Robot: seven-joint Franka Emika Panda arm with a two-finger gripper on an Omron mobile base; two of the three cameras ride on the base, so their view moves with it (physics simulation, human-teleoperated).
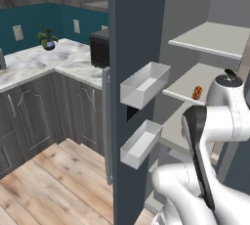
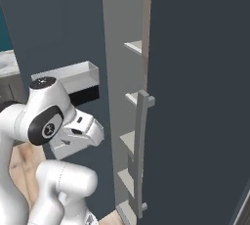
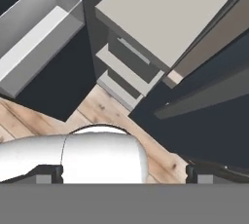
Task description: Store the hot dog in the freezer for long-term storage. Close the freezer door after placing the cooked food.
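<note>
Tool [image 3: 124, 174] spread wide and empty, tips at the 6 o'clock edge of the hand view, looking down at the floor before the freezer [image 1: 195, 4]. Hot dog [image 1: 197, 92] already on the middle shelf [image 1: 179, 88], long axis roughly 12 to 6 in the left base view, well apart from the tool. Probably leaves only the freezer door [image 1: 134, 23], standing open at 9 o'clock of the arm, its white bins [image 1: 145, 84] facing the shelves; likely wants a push from that side.

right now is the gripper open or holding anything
gripper: open, holding nothing; the hot dog lies on a freezer shelf.
</note>
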